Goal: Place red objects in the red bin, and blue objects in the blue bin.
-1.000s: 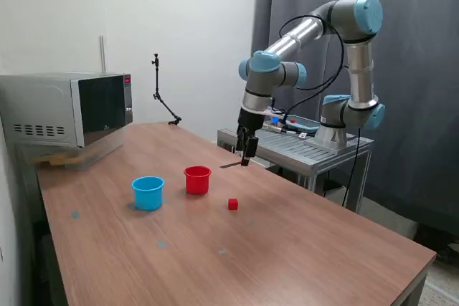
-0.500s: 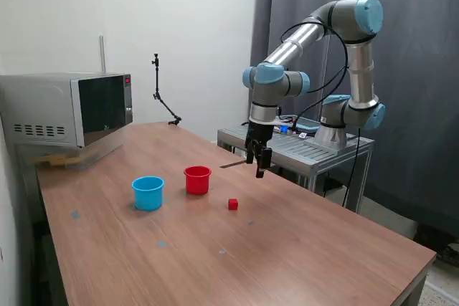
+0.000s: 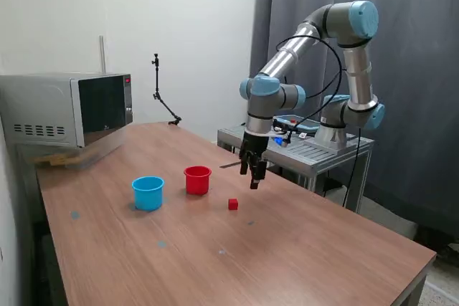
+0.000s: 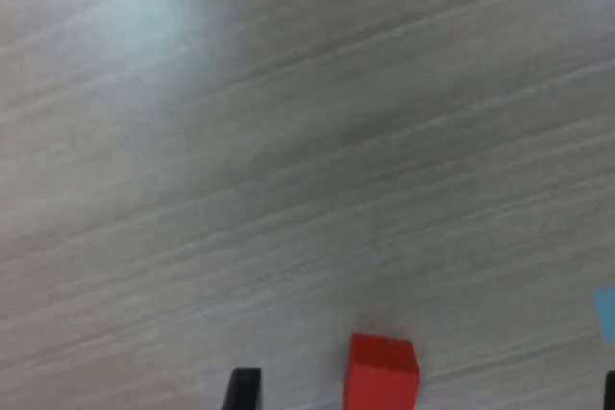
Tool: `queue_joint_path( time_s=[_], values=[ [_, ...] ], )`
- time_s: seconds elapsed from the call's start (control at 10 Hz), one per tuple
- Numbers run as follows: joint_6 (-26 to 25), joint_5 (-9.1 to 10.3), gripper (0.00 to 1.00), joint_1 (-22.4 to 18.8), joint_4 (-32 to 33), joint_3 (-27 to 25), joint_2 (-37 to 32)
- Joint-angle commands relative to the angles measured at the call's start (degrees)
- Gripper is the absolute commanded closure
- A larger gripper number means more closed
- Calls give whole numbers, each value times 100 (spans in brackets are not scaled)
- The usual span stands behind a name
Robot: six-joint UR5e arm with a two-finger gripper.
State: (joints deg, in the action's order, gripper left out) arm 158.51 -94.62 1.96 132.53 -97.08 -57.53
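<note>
One small red cube (image 3: 233, 204) lies on the wooden table (image 3: 301, 249), to the exterior view's right of the red cup (image 3: 197, 179). The light blue cup (image 3: 148, 193) stands beside the red cup, toward the exterior view's left. My gripper (image 3: 252, 176) hangs above the table, a little behind and to the right of the cube, touching nothing. In the wrist view the red cube (image 4: 381, 373) sits between two dark fingertips (image 4: 242, 390) that stand far apart, so the gripper (image 4: 426, 393) is open and empty. No blue cube shows on the table.
A microwave (image 3: 68, 109) stands at the table's far left corner. A metal cart (image 3: 308, 147) with the arm's base is behind the table's right edge. A thin black stand (image 3: 159, 91) rises at the back. Small pale marks (image 3: 162, 244) dot the tabletop.
The gripper has come down and forward from the table's back edge toward the red cube. The cups and the cube have not moved.
</note>
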Motion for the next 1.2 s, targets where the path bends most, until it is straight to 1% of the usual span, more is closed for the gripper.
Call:
queue_joint_path(
  time_s=[0.0, 0.1, 0.3, 0.5, 0.9, 1.1],
  values=[
    [162, 144, 0, -12, 307, 31, 232],
    [259, 337, 0, -3, 378, 49, 338],
    [303, 357, 0, -3, 396, 75, 383],
    [304, 514, 0, -12, 431, 66, 505],
    [286, 462, 0, 93, 440, 49, 576],
    [251, 401, 0, 164, 440, 58, 585]
  ],
)
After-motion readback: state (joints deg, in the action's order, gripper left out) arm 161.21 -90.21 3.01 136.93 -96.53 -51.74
